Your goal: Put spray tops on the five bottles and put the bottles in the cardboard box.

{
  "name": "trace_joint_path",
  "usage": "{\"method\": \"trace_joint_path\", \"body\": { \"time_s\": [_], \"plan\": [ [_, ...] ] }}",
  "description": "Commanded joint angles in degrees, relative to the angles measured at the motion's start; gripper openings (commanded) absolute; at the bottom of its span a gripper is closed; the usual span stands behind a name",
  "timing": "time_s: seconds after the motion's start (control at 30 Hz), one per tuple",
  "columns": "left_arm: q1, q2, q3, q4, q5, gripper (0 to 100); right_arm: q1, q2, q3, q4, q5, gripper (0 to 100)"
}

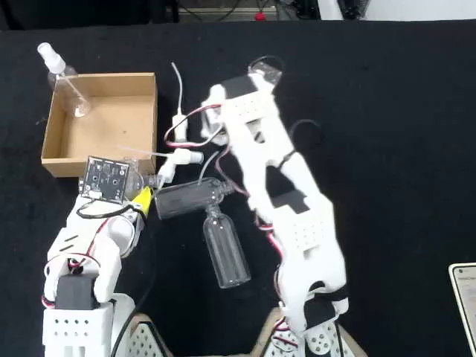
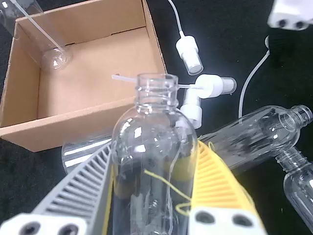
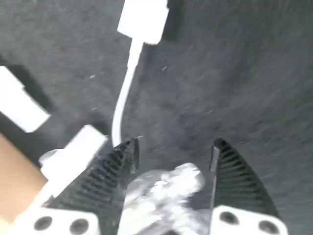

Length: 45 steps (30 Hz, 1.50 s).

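My left gripper [image 2: 154, 147] is shut on a clear bottle [image 2: 156, 107] with an open neck and no top, just in front of the cardboard box [image 2: 29, 132]; from above the gripper [image 1: 145, 191] is by the box's [image 1: 59, 160] near corner. Inside the box leans a bottle [image 1: 65, 78] with a spray top on. Three loose spray tops [image 1: 179, 123] [image 1: 183, 158] lie beside the box. Two bare bottles [image 1: 190, 198] [image 1: 225, 251] lie between the arms. My right gripper [image 3: 171, 156] is open and empty above the cloth, beyond the lying bottles.
The right arm [image 1: 286, 193] stretches across the middle of the black cloth. Another clear bottle [image 2: 83, 152] lies under my left gripper. A thin white tube [image 2: 249, 88] hangs near the lying bottles. A white card [image 1: 465, 294] sits at the right edge.
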Motion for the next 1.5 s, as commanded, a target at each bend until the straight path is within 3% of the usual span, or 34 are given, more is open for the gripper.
{"method": "trace_joint_path", "body": {
  "time_s": [0.0,0.23,0.63,0.8,1.17,1.3,1.47],
  "plan": [
    [0.84,-0.70,-0.92,-0.35,0.35,9,-2.11,-0.13,-2.59,-6.15,-5.10,23.4],
    [0.84,-0.70,-0.92,-0.35,0.35,9,-2.02,5.14,-2.59,-11.16,-5.54,23.4],
    [0.84,-0.70,-0.92,-0.35,0.26,9,-0.53,10.33,-7.69,-7.56,-5.63,19.1],
    [0.84,-0.70,-0.92,-0.35,0.26,9,4.22,9.89,-7.78,-5.27,-5.01,1.1],
    [0.84,-0.70,-0.92,-0.35,0.26,9,14.86,1.36,-7.69,-2.81,-1.14,1.1],
    [0.84,-0.70,-0.92,-0.35,0.26,9,19.16,-2.95,-7.16,-2.64,7.30,1.1],
    [0.84,-0.70,-0.84,-0.35,0.26,9,23.30,-3.38,-6.64,6.33,27.16,1.1]
  ]
}}
